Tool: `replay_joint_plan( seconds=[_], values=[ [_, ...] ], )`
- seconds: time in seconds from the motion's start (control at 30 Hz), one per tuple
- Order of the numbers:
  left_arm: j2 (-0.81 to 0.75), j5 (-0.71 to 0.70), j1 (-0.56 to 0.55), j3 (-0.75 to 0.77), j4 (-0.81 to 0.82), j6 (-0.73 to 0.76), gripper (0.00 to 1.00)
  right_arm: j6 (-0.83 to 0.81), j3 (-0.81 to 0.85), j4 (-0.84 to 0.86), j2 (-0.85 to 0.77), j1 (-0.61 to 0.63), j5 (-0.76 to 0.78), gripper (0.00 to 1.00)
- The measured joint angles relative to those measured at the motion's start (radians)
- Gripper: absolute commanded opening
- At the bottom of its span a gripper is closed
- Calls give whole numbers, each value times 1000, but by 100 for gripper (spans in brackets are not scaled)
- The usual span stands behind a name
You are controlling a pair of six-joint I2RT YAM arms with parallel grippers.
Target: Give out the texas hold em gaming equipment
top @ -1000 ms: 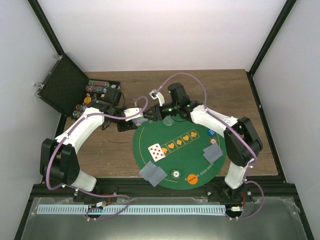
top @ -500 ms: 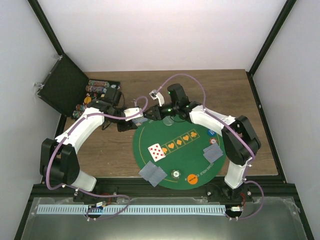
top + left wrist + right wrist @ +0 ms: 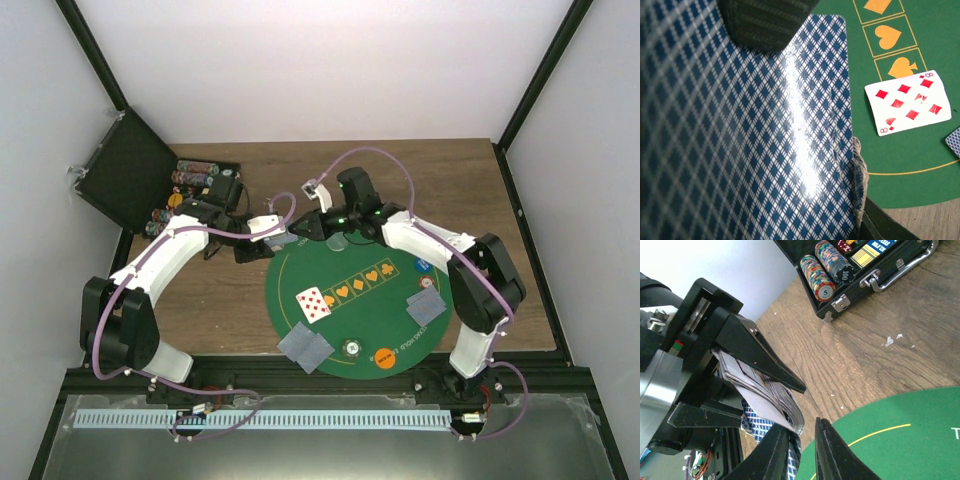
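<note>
My left gripper [image 3: 258, 243] is shut on a deck of playing cards [image 3: 740, 140] whose blue-checked back fills the left wrist view. My right gripper [image 3: 300, 228] meets it at the green mat's far left edge. In the right wrist view the deck [image 3: 760, 385] sticks out from the left gripper's black fingers [image 3: 760, 355]. My right gripper [image 3: 802, 440] stands narrowly open around the deck's end, one finger under the bottom card and the other just clear. An eight of diamonds [image 3: 313, 303] lies face up on the mat [image 3: 370, 300].
Face-down cards lie at the mat's near left [image 3: 305, 345] and right [image 3: 426, 303]. Tokens sit on the mat: pale [image 3: 351, 347], orange [image 3: 384, 357], blue [image 3: 422, 265]. An open black case [image 3: 190, 180] with chip stacks [image 3: 822, 270] stands at the back left.
My right gripper's jaws have narrowed around the end of the deck and it has edged slightly away from it. The left arm and the deck have stayed put.
</note>
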Motion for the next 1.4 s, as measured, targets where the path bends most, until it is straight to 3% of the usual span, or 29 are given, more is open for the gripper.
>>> replay_joint_plan(
  seconds=[0.2,0.5,1.07,1.23,1.4],
  values=[
    [0,-4,1,0,0,-1,39,-10,0,-19,-8,-4,9,15],
    [0,-6,1,-1,0,0,39,-31,1,-62,-27,-12,14,1],
    [34,-7,29,-4,6,-5,39,-96,1,-171,-119,-30,36,1],
    [34,1,61,-17,15,-10,39,-146,3,-236,-180,-61,95,1],
    [35,7,106,-43,27,-18,38,-253,3,-332,-250,-73,276,1]
  ],
)
